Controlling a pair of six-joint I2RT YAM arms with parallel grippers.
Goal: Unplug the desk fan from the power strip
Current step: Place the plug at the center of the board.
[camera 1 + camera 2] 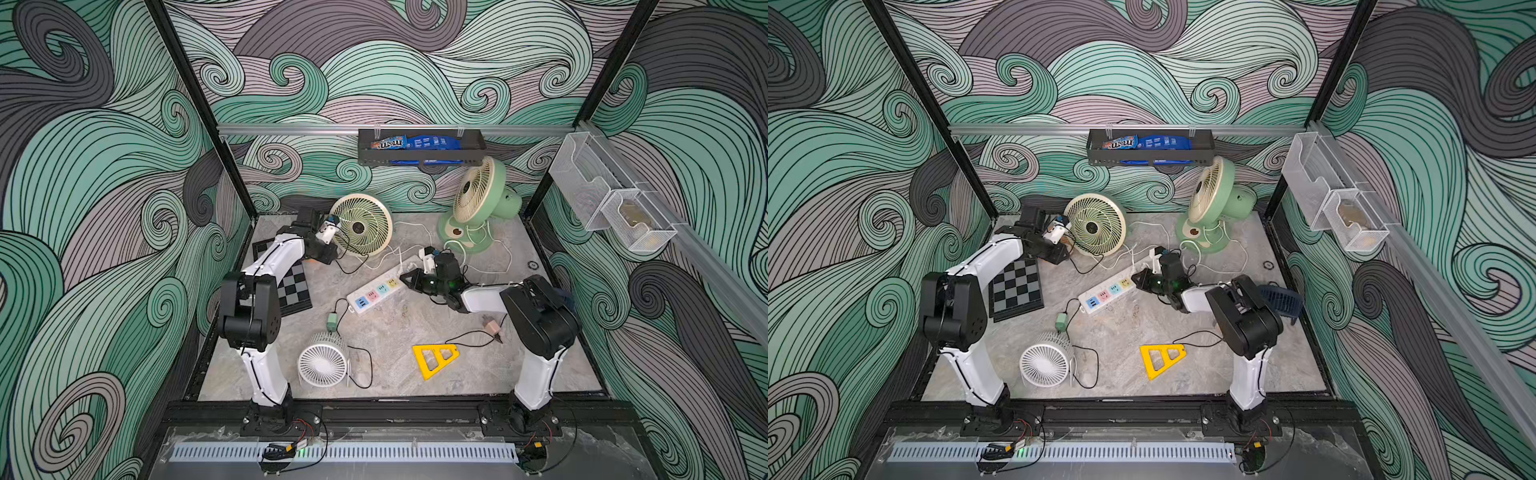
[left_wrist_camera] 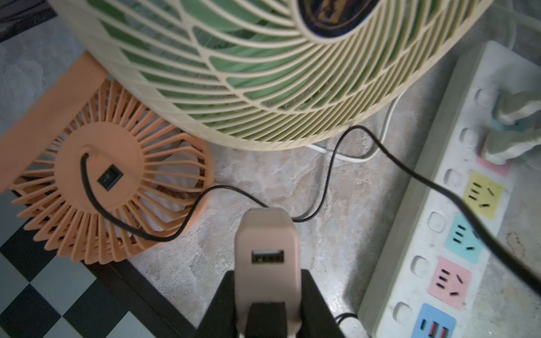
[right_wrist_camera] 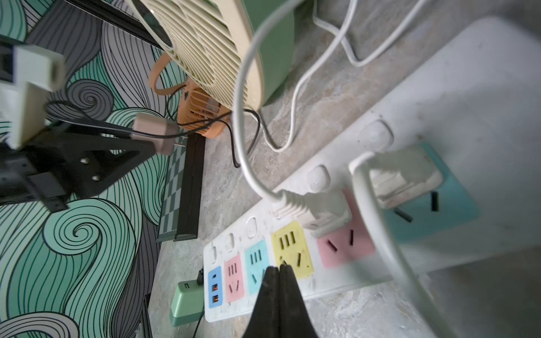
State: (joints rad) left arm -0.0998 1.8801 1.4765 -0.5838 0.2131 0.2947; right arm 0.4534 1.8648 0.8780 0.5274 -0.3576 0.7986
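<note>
Right wrist view: right gripper (image 3: 278, 270) pressed together, tips at the yellow socket (image 3: 292, 248) on the power strip (image 3: 468, 87). Strip lies mid-table, long axis diagonal, white plugs (image 3: 322, 210) seated toward its far end. Left gripper (image 2: 268, 295) pinches a beige plug (image 2: 266, 234), aloft, well apart from strip. Right arm nearer.

Power strip (image 1: 376, 293) diag. across surface (image 1: 415, 328), R end effector (image 1: 403, 275) over its far sockets, L end effector (image 1: 332, 254) beside cream-grille fan (image 1: 362, 224) at rear, green fan (image 1: 478, 203) upright rear R, sm. white fan (image 1: 323, 360) + yellow triangle (image 1: 435, 358) near front, chessboard (image 1: 293, 286) under L arm.
</note>
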